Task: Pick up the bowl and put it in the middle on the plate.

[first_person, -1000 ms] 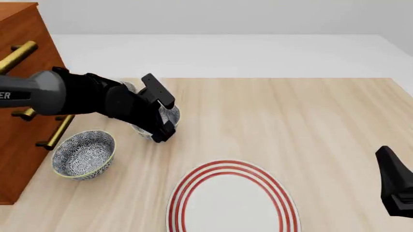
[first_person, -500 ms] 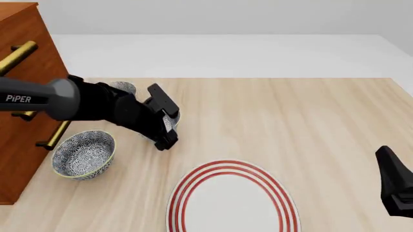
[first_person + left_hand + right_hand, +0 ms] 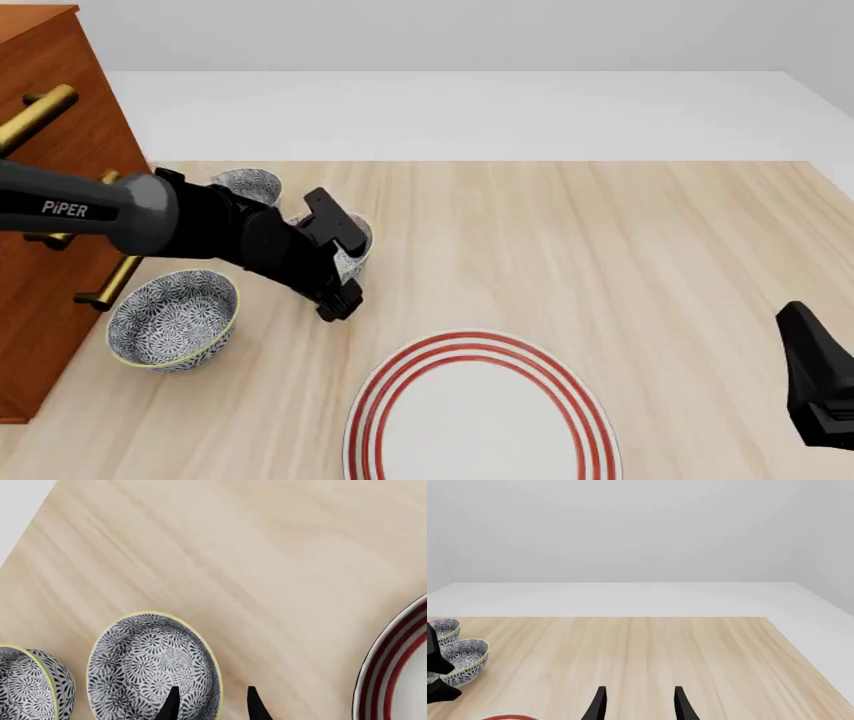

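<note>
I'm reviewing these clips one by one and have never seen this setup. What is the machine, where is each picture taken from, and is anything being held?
These are simulator renders of two black robot arms at a pale wooden table. The front view looks down from behind the arms; each wrist view looks along one arm's fingers.

On the table lie three small blue-grey floral bowls and a large white plate with red rings. A brown wooden cabinet with brass handles stands at the left.

The left end effector straddles the rim of the middle floral bowl, one finger inside, one outside; nothing is visibly lifted. The right end effector is open, holding nothing, at the table's right.
</note>
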Robot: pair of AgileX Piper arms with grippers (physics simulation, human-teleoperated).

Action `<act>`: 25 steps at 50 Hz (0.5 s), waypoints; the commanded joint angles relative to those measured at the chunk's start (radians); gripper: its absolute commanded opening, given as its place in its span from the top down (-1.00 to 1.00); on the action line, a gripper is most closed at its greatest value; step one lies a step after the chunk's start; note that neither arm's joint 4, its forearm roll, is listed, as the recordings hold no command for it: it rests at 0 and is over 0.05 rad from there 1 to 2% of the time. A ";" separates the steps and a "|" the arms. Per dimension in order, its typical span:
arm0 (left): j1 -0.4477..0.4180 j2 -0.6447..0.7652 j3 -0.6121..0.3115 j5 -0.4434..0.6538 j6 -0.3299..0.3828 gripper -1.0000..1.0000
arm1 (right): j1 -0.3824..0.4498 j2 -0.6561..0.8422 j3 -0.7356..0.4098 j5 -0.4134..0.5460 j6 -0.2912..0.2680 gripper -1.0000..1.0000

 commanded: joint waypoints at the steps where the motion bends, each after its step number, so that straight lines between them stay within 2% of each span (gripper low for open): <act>1: 0.009 0.021 0.002 -0.008 0.003 -1.00 | 0.000 0.004 0.002 -0.005 0.000 -1.00; 10: 0.027 0.018 -0.002 -0.003 0.021 -1.00 | 0.000 0.001 0.001 -0.001 0.000 -1.00; 17: 0.011 0.025 0.007 -0.009 0.007 -1.00 | 0.000 -0.001 0.000 0.001 0.000 -1.00; 18: 0.013 0.022 0.008 -0.012 0.008 1.00 | 0.000 0.000 0.001 -0.001 0.000 -1.00; 25: 0.019 0.005 0.014 -0.008 0.015 1.00 | 0.000 0.004 0.002 -0.006 0.000 -1.00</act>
